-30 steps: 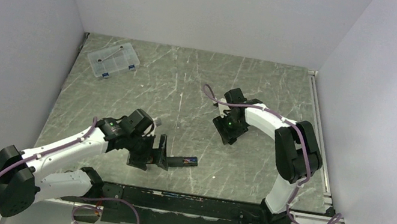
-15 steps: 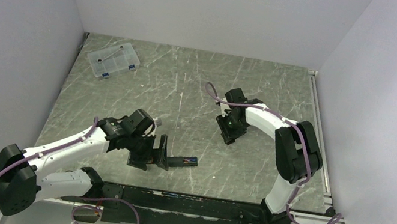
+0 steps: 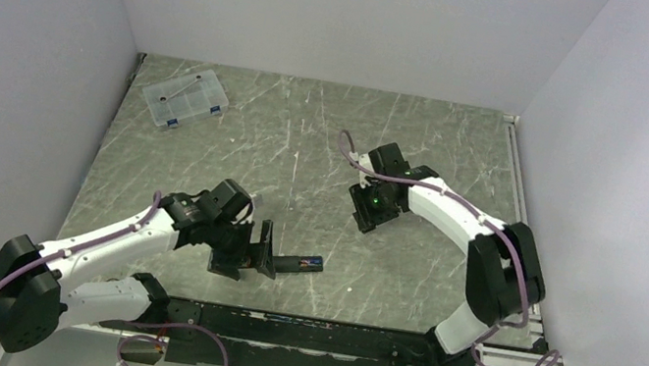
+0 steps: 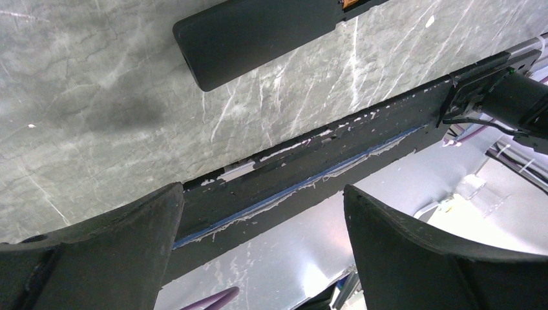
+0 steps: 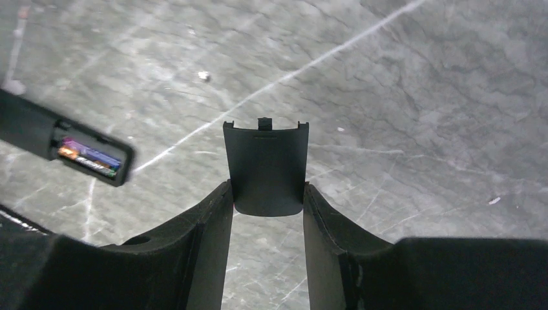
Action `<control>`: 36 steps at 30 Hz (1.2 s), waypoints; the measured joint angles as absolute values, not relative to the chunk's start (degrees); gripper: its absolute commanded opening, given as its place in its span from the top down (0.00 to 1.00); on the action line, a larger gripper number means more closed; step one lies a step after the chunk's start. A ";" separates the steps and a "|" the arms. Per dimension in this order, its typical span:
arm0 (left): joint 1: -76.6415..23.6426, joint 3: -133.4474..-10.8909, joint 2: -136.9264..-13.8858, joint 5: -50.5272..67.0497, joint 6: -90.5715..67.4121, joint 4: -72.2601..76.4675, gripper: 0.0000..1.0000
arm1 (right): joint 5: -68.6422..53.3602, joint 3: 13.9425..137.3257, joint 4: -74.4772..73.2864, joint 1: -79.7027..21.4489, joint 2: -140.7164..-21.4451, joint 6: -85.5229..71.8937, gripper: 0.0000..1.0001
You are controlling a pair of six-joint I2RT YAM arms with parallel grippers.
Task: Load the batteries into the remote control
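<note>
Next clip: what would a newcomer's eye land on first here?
The right gripper, mid-table, pinches a black battery cover between its jaws. Nearer the arms' bases lies the remote control, its open end showing the batteries, with the left gripper wide open beside it.

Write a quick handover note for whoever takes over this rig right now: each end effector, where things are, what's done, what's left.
Left end effector: open and empty, close by the closed end of the remote control.
Right end effector: shut on the battery cover, well apart from the remote control.
Remote control: lies flat on the table, near the front edge. The batteries show in its open compartment.
Done: cells appear to be loaded.
Left: probably bring the battery cover over and fit it onto the compartment.
</note>
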State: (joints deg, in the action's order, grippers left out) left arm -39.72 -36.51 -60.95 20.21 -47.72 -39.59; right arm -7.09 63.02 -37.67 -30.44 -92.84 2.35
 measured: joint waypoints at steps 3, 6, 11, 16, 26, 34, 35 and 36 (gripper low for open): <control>-39.72 -35.83 -60.95 20.32 -49.06 -38.92 0.01 | -7.94 63.02 -37.67 -32.14 -89.86 2.76 0.74; -39.72 -35.35 -60.95 20.27 -50.54 -38.30 0.01 | -8.10 62.85 -37.67 -34.17 -88.60 3.70 0.73; -39.72 -34.35 -60.77 20.21 -52.58 -36.91 0.01 | -7.99 61.21 -37.26 -38.87 -87.57 7.18 0.71; -39.72 -32.69 -59.42 20.12 -54.43 -35.99 0.00 | -9.52 56.34 -35.68 -43.88 -83.07 12.32 0.72; -38.70 -30.22 -56.18 20.64 -56.25 -34.48 0.01 | -12.93 54.30 -34.26 -46.72 -80.64 23.44 0.73; -34.74 -30.15 -54.87 22.20 -56.10 -34.61 0.01 | -13.45 55.66 -35.92 -49.30 -84.47 28.86 0.70; -33.95 -30.15 -54.50 22.68 -55.94 -34.72 0.01 | -13.43 55.66 -36.01 -49.67 -84.58 29.50 0.69; -33.06 -30.15 -54.13 23.11 -55.61 -34.83 0.01 | -13.41 55.66 -35.99 -50.00 -84.68 30.13 0.69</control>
State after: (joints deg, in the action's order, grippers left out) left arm -33.06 -30.15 -54.13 23.11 -55.61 -34.83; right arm -13.41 55.66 -35.99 -50.00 -84.68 30.13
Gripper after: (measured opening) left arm 0.994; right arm 0.421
